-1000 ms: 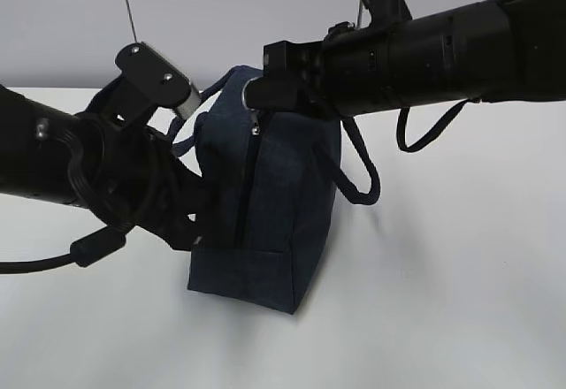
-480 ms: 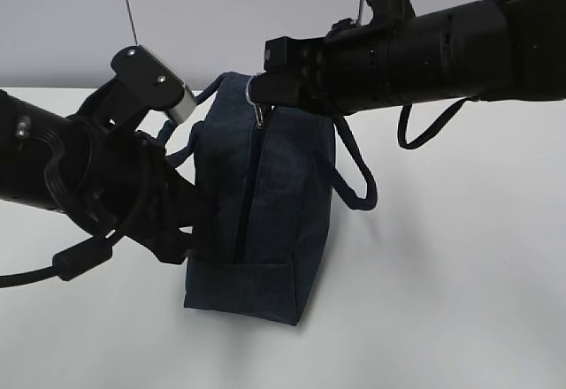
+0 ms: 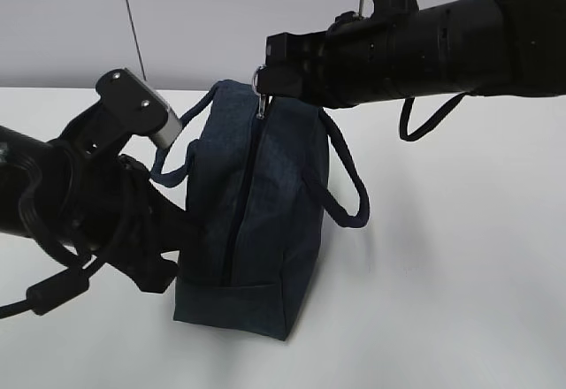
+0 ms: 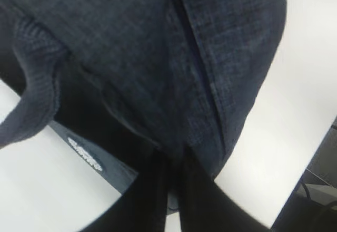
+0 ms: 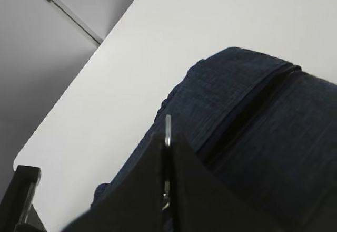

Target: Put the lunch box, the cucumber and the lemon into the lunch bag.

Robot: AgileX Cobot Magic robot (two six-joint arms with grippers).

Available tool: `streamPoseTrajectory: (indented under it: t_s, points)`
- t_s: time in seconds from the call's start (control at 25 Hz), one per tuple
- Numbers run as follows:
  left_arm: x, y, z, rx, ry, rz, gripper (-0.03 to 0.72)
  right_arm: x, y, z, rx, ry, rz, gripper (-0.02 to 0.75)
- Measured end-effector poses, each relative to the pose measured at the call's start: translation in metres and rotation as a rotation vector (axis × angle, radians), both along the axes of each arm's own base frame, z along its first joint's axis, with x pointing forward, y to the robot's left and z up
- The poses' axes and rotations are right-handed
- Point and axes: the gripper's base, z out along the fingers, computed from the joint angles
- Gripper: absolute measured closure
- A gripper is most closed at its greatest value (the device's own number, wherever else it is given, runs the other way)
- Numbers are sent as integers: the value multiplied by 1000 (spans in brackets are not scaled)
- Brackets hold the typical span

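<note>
The navy lunch bag [image 3: 270,221] stands on end on the white table, its zipper running top to bottom and closed along the length I see. My right gripper [image 3: 263,72] is at the bag's top, shut on the metal ring pull [image 5: 168,125], which pokes out between its fingertips in the right wrist view, where the gripper [image 5: 168,138] sits over the fabric. My left gripper [image 4: 171,157] is shut on a fold of fabric at the bag's lower left edge [image 3: 187,234]. The lunch box, cucumber and lemon are out of view.
Two loop handles hang off the bag, one on the right [image 3: 355,196] and one on the left [image 3: 175,157]. The white table [image 3: 460,274] stretches to the right and front. A thin cable [image 3: 133,18] rises behind the left arm.
The left arm has drawn down and leftward, pulling the bag's lower end with it. The right gripper has stayed nearly still with the ring pull. The bag now looks stretched longer.
</note>
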Motion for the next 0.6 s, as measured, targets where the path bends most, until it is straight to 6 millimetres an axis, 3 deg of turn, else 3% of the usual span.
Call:
streamPoseTrajectory:
  t_s: [0.6]
  points:
    - [-13,6,10,-21,4,-18,694,11,-1,-9,-40,-12,-46,738]
